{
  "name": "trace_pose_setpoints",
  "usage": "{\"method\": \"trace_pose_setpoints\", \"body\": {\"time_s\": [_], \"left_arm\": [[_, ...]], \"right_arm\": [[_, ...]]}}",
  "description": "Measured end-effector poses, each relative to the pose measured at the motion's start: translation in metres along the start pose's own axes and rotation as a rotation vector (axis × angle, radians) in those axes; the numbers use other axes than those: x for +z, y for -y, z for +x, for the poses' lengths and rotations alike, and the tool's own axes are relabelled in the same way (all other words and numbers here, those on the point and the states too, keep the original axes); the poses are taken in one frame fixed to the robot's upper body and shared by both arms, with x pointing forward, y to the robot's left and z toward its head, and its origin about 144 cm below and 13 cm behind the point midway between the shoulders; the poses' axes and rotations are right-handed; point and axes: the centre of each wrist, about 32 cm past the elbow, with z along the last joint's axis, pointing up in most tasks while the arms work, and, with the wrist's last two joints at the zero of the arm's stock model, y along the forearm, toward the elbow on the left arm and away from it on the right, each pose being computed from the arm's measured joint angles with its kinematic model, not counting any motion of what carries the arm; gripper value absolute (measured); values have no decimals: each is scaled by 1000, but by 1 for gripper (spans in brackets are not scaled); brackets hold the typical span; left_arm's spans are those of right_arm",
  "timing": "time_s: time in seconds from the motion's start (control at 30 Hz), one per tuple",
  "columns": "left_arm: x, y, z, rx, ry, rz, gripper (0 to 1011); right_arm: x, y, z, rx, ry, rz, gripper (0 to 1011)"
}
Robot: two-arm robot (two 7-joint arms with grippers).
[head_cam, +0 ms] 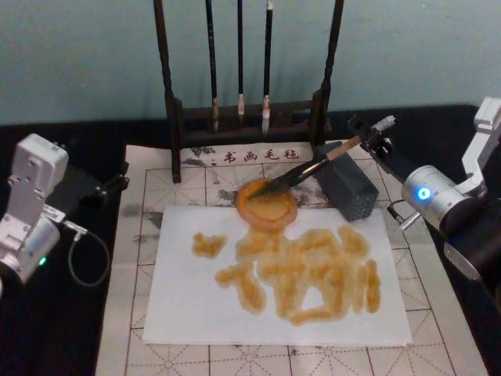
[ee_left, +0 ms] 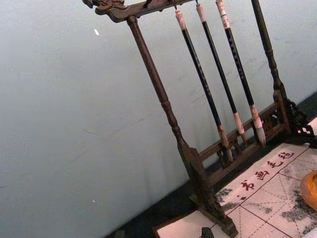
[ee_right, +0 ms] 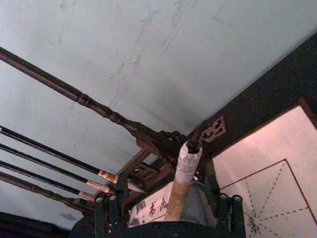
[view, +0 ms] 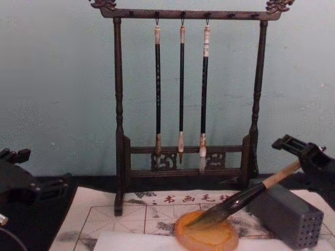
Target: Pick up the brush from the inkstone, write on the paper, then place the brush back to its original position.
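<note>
Beside grey block (head_cam: 351, 188), right end effector (head_cam: 368, 133) spread astride brush (head_cam: 309, 168), bristles indistinct in inkstone (head_cam: 262, 217)

**Orange on white, dark all round**

The inkstone (head_cam: 267, 203) is translucent orange with a yellower centre. The brush (head_cam: 313, 168) resting on it has a tan handle, a white cap, a glossy black lower section and dark brown bristles. In front of the inkstone, the paper (head_cam: 188, 305) is white, blotched with orange-brown strokes. Beneath it the mat (head_cam: 149, 196) is off-white, thinly gridded, smudged grey, with reddish printed characters. Beside the inkstone is a grey block (head_cam: 350, 190) dotted with holes, and behind it a dark brown rack (head_cam: 167, 86).
</note>
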Motion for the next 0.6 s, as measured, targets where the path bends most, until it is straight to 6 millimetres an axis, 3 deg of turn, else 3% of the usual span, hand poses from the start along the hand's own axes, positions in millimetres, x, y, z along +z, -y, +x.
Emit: {"method": "trace_pose_setpoints", "body": {"time_s": [0.6], "left_arm": [[0,0,0,0,0,0,1001]], "right_arm": [[0,0,-1,3,1,-2,981]]}}
